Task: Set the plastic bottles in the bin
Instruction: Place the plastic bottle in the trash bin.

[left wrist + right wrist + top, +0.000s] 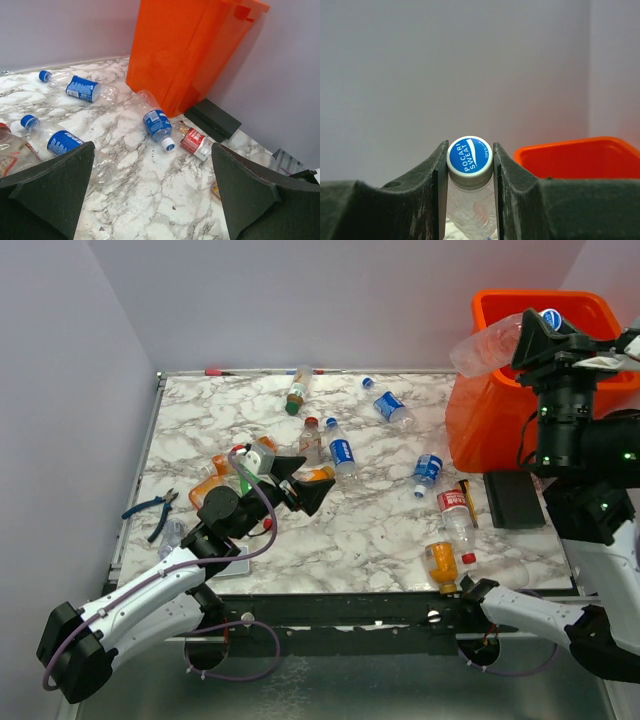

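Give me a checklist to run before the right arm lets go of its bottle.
1. Right claw shut on the clear bottle at its cap: ok.
2. Clear bottle fully above the bin opening: cannot tell; its body sticks out past the rim in the top view.
3. Bin upright: ok.
4. Left claw open and empty, away from the bin: ok.
5. Table cleared of bottles: not ok; the blue-label bottle and others lie there.

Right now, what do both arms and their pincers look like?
Both have white shells and black joints. A lilac cable loops along the left arm; small green lights glow on the right arm. The left pincer and right pincer are matte black, each with two wedge-shaped fingers.
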Controlling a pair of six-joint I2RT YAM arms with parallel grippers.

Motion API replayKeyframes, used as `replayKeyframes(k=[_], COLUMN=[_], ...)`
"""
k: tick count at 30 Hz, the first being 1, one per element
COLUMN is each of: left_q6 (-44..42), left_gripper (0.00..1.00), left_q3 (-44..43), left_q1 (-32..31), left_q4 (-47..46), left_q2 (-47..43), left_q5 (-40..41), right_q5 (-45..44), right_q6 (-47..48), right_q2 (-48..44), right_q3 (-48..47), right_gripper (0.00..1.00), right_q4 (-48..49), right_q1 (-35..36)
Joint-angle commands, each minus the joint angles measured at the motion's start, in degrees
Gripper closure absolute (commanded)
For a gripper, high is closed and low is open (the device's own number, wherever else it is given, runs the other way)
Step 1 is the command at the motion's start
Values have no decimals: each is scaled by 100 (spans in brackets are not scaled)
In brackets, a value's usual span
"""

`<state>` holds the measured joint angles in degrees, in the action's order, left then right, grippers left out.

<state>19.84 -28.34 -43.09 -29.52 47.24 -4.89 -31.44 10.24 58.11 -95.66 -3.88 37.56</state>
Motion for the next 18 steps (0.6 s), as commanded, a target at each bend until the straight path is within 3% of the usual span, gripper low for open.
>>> replayKeyframes(k=[1,5,8,12,18], left_q6=[-163,-240,-253,-246,-250], left_gripper=[1,1,1,1,1], left_q3=[79,18,-8,-66,-92], left_q1=[-41,-125,-161,-169,-203], left_q4=[31,268,342,442,511], left_q2=[-123,-182,-204,-218,-256], left_q5=[374,794,919,953,1010], right_q5=[-1656,-1853,-1857,-1542,-1159], right_q6=[1765,2840,2938,1390,-170], right_q2=[197,634,1002,1373,2083], right_q3=[464,214,-81,-541,-988], right_gripper=[100,100,100,100,100], right_q4=[2695,3764,3757,2300,1263], right_q1=[38,26,-236,-1262,-2366])
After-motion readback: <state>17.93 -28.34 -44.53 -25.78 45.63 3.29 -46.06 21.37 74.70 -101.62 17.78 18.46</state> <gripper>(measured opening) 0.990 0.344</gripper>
